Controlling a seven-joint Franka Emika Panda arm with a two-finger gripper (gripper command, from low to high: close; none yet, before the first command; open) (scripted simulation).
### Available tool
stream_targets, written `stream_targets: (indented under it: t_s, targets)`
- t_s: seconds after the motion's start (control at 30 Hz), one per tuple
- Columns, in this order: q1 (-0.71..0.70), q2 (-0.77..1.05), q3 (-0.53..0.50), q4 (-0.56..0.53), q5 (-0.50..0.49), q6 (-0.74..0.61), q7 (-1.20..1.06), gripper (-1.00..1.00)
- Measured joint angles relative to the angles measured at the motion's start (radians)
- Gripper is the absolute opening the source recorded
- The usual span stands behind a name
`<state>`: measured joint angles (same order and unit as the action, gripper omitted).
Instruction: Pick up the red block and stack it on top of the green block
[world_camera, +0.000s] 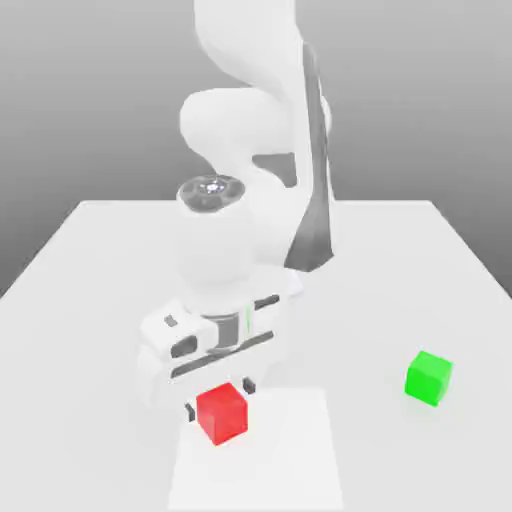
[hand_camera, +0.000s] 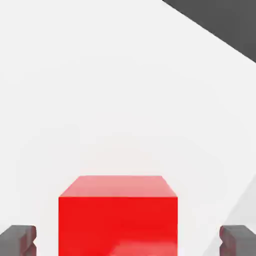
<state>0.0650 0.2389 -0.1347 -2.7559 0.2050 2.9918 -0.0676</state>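
Note:
The red block (world_camera: 222, 413) sits on the white table near its front edge, just below my hand. In the hand view the red block (hand_camera: 118, 215) lies between the two dark fingertips (hand_camera: 17, 239), with a clear gap on each side. My gripper (world_camera: 218, 396) hangs low over it and stands open, touching nothing. The green block (world_camera: 429, 377) rests on the table toward the exterior view's right, well apart from the red one.
The white table (world_camera: 100, 300) stretches wide around both blocks. A slightly brighter rectangular patch (world_camera: 290, 460) marks the surface under the red block. The arm's white body (world_camera: 250, 150) rises behind the hand.

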Motion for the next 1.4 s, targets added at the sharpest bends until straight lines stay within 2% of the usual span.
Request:
stream_targets:
  t_s: [0.23,0.57,0.7,0.9,1.03,1.13,1.23,1.27,1.4]
  targets:
    - [-0.007,0.004,0.008,0.001,0.002,0.002,-0.001,-1.0]
    - [0.03,-0.211,-0.077,-0.032,-0.189,-0.174,0.138,-1.0]
    - [0.014,-0.257,0.001,-0.038,-0.197,-0.22,0.059,-1.0]
    - [0.329,-0.301,0.138,-0.031,-0.181,-0.273,-0.164,-1.0]
    - [0.47,-0.333,0.216,-0.023,-0.176,-0.312,-0.329,-1.0]
    - [0.535,-0.273,0.255,-0.01,-0.19,-0.262,-0.401,-1.0]
    - [0.557,-0.173,0.239,-0.004,-0.223,-0.167,-0.39,-1.0]
    - [0.559,-0.139,0.231,-0.003,-0.237,-0.136,-0.381,1.0]
    - [0.559,-0.139,0.231,-0.003,-0.237,-0.136,-0.381,1.0]
